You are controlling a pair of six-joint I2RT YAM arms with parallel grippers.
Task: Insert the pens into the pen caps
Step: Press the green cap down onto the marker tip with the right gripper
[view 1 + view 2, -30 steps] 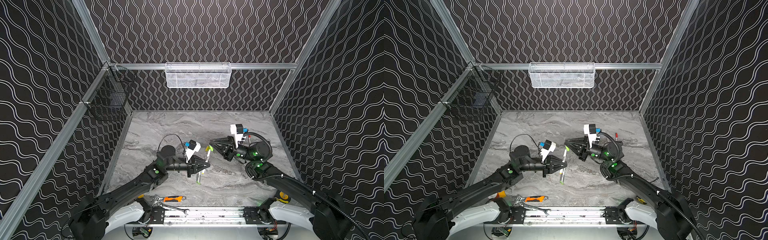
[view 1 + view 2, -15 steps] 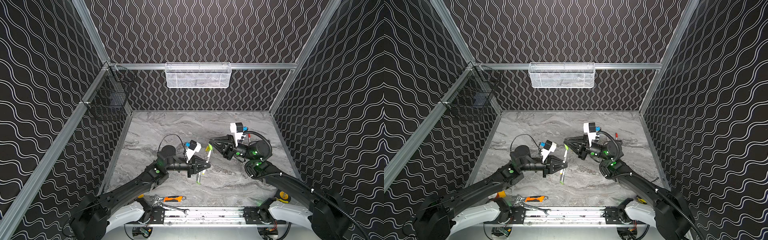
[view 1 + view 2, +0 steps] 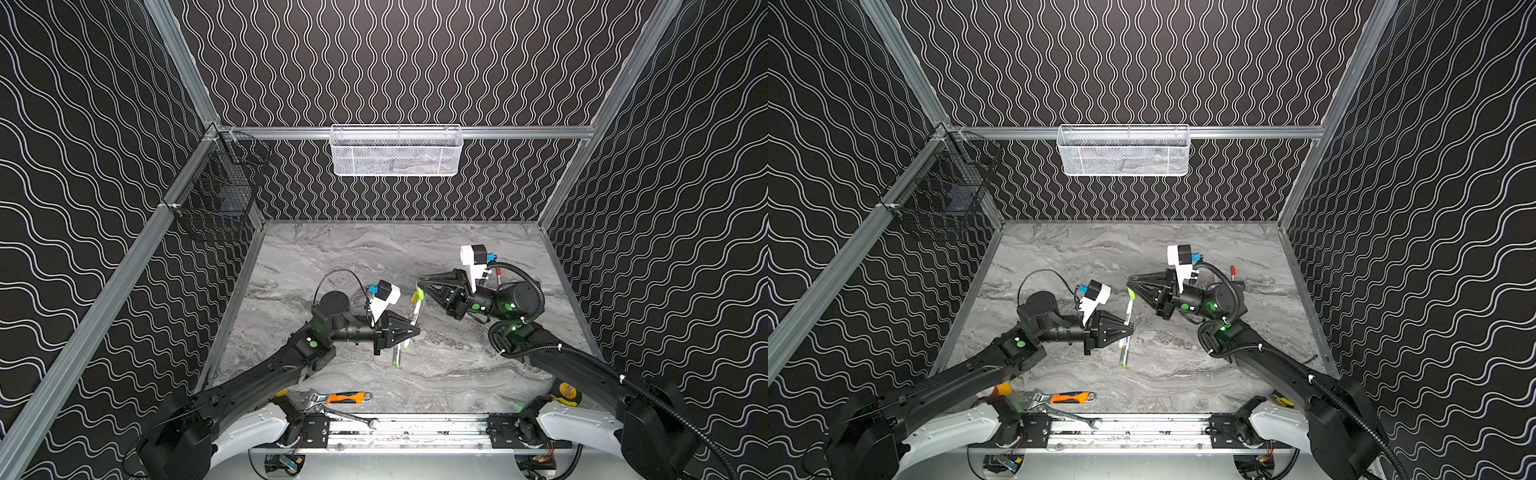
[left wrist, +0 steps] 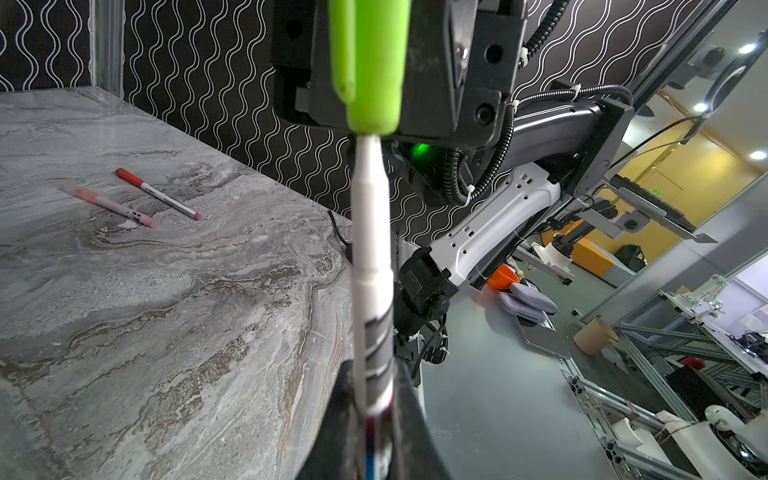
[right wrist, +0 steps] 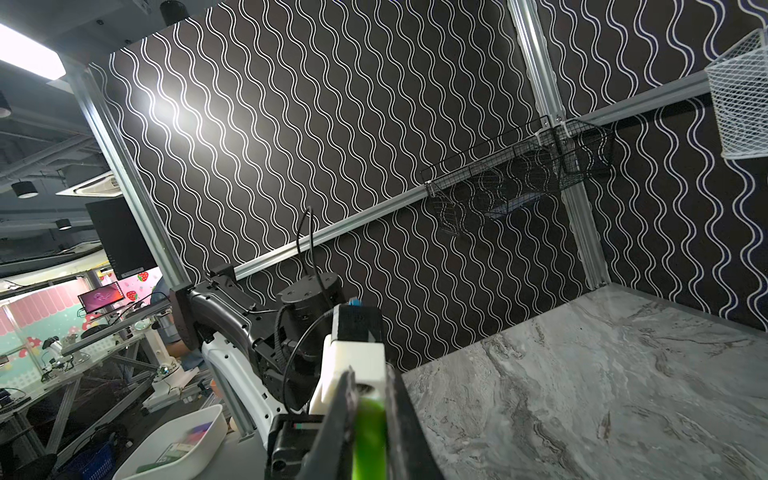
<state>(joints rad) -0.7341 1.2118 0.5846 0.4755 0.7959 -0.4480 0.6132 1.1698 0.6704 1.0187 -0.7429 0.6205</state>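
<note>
You're working on a grey marbled tabletop (image 3: 374,257) boxed in by black walls with white wavy lines and aluminium framing.

Take the held pen (image 3: 415,314) as your mark; it sits near mid-table.
- Far behind it, a white mesh basket (image 3: 396,151) hangs on the back wall.
- Behind it and to the left, a black wire basket (image 3: 220,195) hangs on the side wall.
- In front of it, at the table's near edge, lie an orange-handled wrench (image 3: 347,397) and a steel spanner (image 3: 351,417).
- A yellow tape measure (image 3: 567,392) lies in front of it, far right.
- Just in front of it, a second pen (image 3: 397,358) with a green end lies flat on the marble.
- Two red-capped pens (image 4: 158,193) lie side by side well to its right and behind.

Your left arm reaches in low from the left. The left gripper (image 3: 417,331) is clamped narrow on the held pen's barrel.

Your right arm bends in from the right. The right gripper (image 3: 419,286) is pinched tight on a lime green cap (image 4: 370,66).

In the left wrist view the held pen's white tapered end meets the cap's open mouth. You cannot tell how far in it sits.
</note>
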